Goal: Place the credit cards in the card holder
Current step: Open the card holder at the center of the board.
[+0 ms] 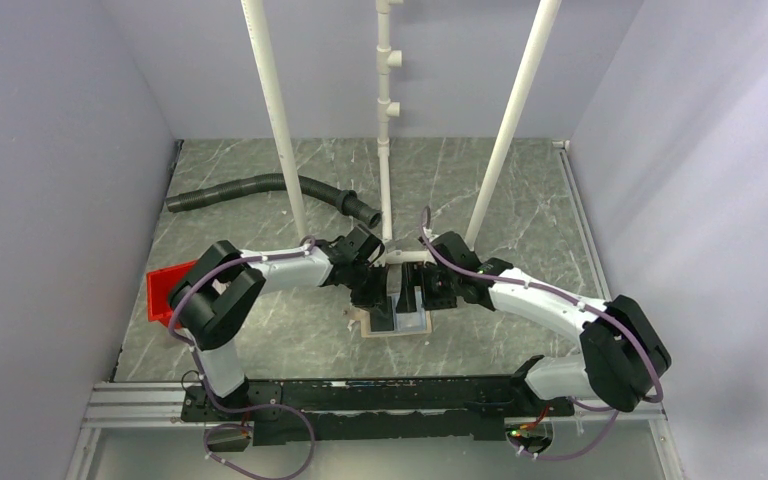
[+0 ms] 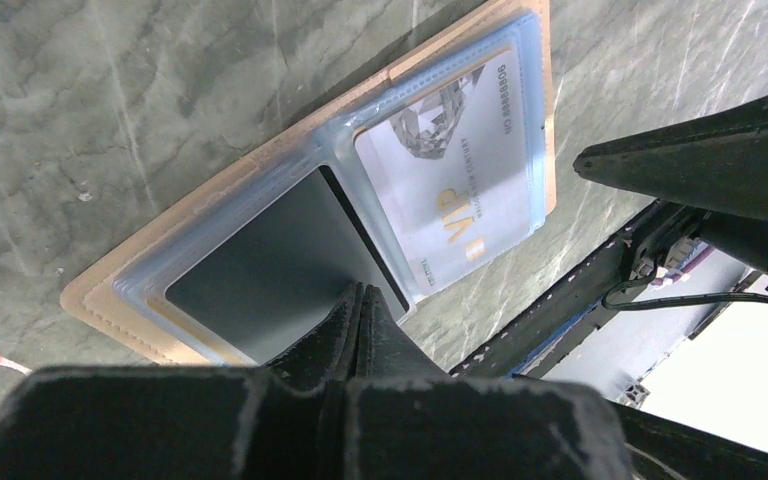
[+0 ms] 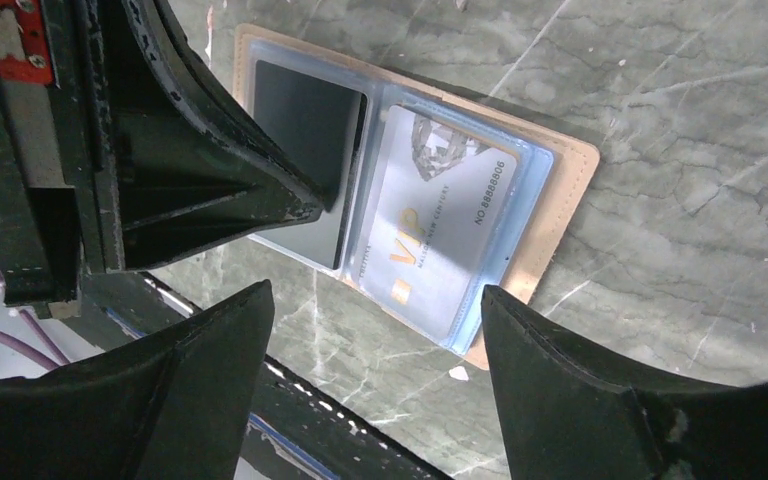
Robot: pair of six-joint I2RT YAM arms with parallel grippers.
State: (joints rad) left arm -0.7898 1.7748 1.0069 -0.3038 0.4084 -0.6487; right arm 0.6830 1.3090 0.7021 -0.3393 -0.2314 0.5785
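Observation:
The card holder point(image 2: 90, 300) lies open flat on the table, tan outside with pale blue clear sleeves; it also shows in the right wrist view point(image 3: 560, 190) and the top view point(image 1: 415, 324). A white "VIP" credit card point(image 2: 450, 180) sits in one sleeve, seen too in the right wrist view point(image 3: 430, 230). A dark card point(image 2: 260, 270) fills the other sleeve point(image 3: 305, 120). My left gripper point(image 2: 360, 292) is shut, its tips pressing down on the dark card's sleeve near the centre fold. My right gripper point(image 3: 375, 300) is open and empty, hovering just over the holder's right half.
A red bin point(image 1: 165, 292) sits at the table's left edge. A black corrugated hose point(image 1: 260, 188) lies at the back left. White pipes point(image 1: 278, 120) stand behind the arms. A black rail point(image 1: 360, 395) runs along the near edge.

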